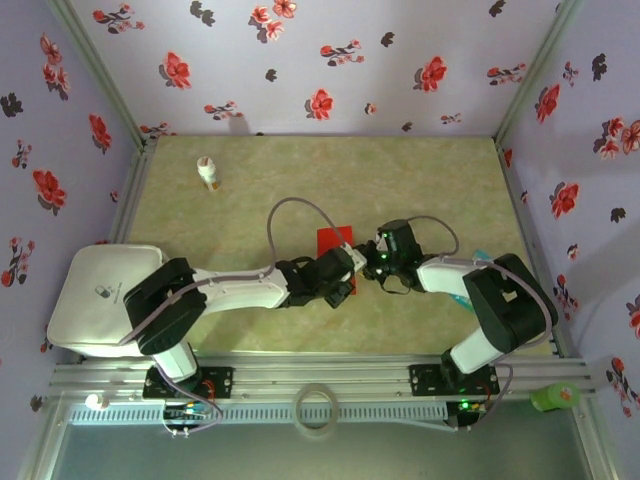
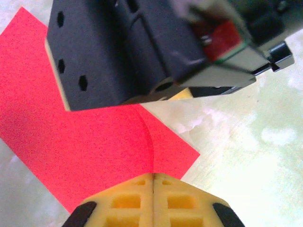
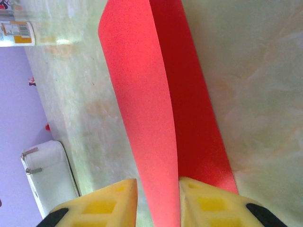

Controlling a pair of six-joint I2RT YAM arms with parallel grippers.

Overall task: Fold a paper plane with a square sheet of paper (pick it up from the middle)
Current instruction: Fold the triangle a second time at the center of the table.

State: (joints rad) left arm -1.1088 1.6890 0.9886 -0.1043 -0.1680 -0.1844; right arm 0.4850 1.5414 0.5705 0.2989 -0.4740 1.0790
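The square sheet of paper [image 1: 333,240] is bright red and lies mid-table, bent over along a lengthwise fold. In the left wrist view the sheet of paper [image 2: 85,142] runs into the seam of my left gripper [image 2: 154,182], whose yellow fingers are pressed together on its raised crease. My left gripper [image 1: 350,264] meets my right gripper [image 1: 371,256] at the sheet's near right corner. In the right wrist view a lifted flap of the paper [image 3: 142,94] passes between the parted fingers of my right gripper [image 3: 157,198]. It rests against the right finger, with a gap to the left one.
A small white bottle with an orange band [image 1: 208,172] stands at the back left, also the bottle [image 3: 16,28] in the right wrist view. A white box [image 1: 105,300] sits at the left edge. A tape ring [image 1: 317,408] and a green object [image 1: 555,397] lie on the near rail.
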